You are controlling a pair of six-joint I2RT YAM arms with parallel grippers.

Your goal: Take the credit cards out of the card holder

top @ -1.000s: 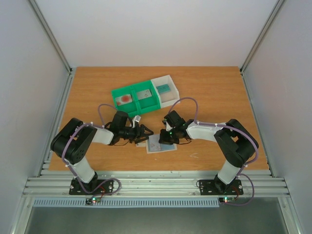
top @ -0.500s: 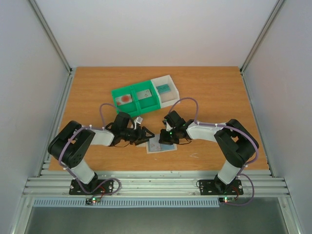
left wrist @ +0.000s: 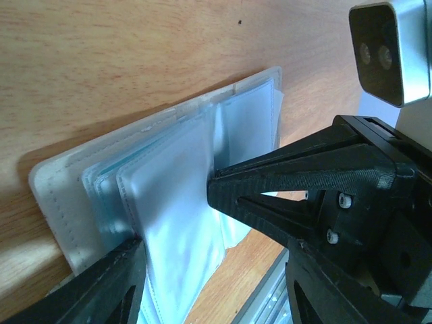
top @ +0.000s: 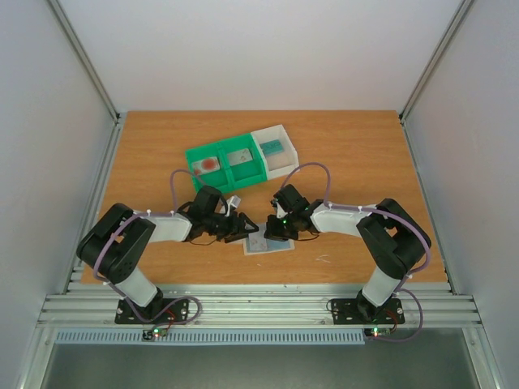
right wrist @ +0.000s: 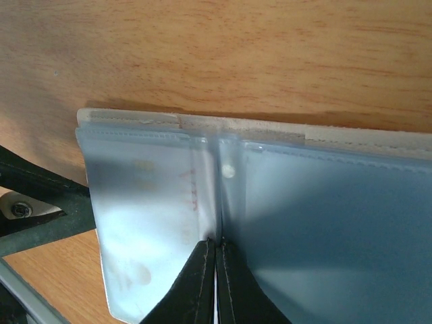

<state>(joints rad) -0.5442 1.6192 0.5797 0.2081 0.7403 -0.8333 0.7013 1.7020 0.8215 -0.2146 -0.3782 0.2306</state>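
We see the holder [top: 272, 245] lying open and flat on the counter [top: 357, 154], directly under both sets of fingers. Its clear sleeves [left wrist: 177, 169] are fanned out over the pale stitched cover.

The right fingers [right wrist: 216, 263] are pressed together with no gap between them. Their tips sit on the fold where two sleeves meet. We cannot tell whether a thin leaf is caught between them. The sleeve to the left of these tips shows faint reddish marks, too blurred for us to read.

The left fingers [top: 243, 228] stand well apart and straddle the loose sleeves from the holder's other side. One tip stands clear of the sleeve faces. The other finger sits low at the holder's near edge, beside the stitching. Several sleeve leaves lie between the two, but we see nothing clamped. A faint teal edge shows among the leaves close to the lower finger. Whether it is a card we cannot say.

Beyond the left fingers and well apart from them sits the green tray [top: 230, 179]. It has a white card [top: 209, 163] with a red circle in one compartment and a grey card [top: 241, 157] in the next. The white tray [top: 285, 163] touches its right end, beyond the right fingers, and holds a teal card [top: 274, 147].
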